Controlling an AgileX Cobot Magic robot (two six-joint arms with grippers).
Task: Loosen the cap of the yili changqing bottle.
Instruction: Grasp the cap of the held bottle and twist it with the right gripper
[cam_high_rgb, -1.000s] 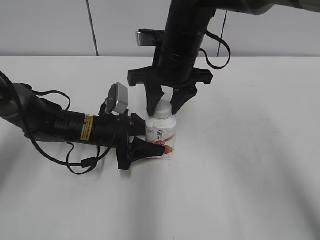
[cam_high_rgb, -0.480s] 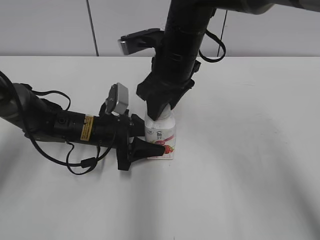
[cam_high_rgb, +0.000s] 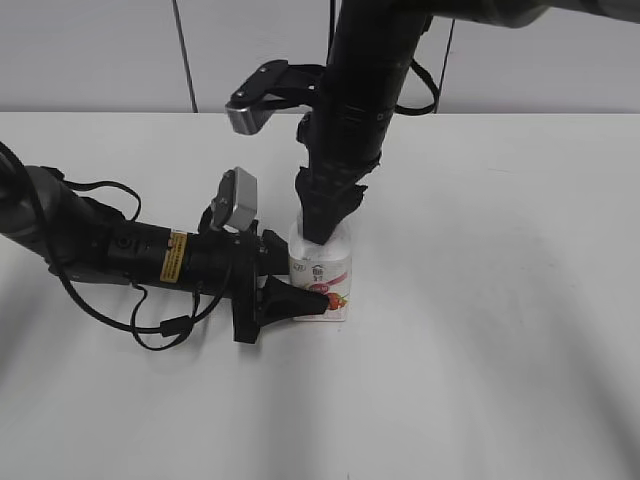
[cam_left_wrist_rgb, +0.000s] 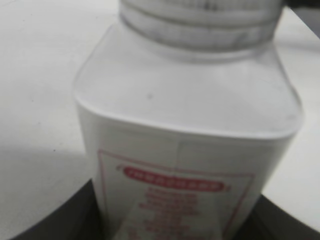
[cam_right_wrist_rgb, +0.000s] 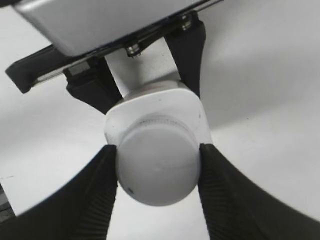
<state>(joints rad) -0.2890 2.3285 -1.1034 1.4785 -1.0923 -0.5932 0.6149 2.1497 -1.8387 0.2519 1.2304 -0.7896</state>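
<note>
The yili changqing bottle (cam_high_rgb: 322, 276), white with a red-pink strawberry label, stands upright on the white table. It fills the left wrist view (cam_left_wrist_rgb: 190, 130). My left gripper (cam_high_rgb: 292, 285) lies along the table and is shut on the bottle's lower body; its dark fingers show at the bottom corners of the left wrist view (cam_left_wrist_rgb: 182, 227). My right gripper (cam_high_rgb: 327, 222) comes down from above and is shut on the round white cap (cam_right_wrist_rgb: 157, 162), one ribbed finger on each side (cam_right_wrist_rgb: 157, 167). In the exterior view the cap is hidden by the right fingers.
The white table (cam_high_rgb: 480, 330) stretches all round the bottle. The left arm's black body and cables (cam_high_rgb: 120, 255) lie on the table to the left. A grey wall stands behind the far edge.
My right gripper has closed onto the cap and turned about the bottle's axis; its wrist camera swung from behind to the left. The bottle and left gripper stayed put.
</note>
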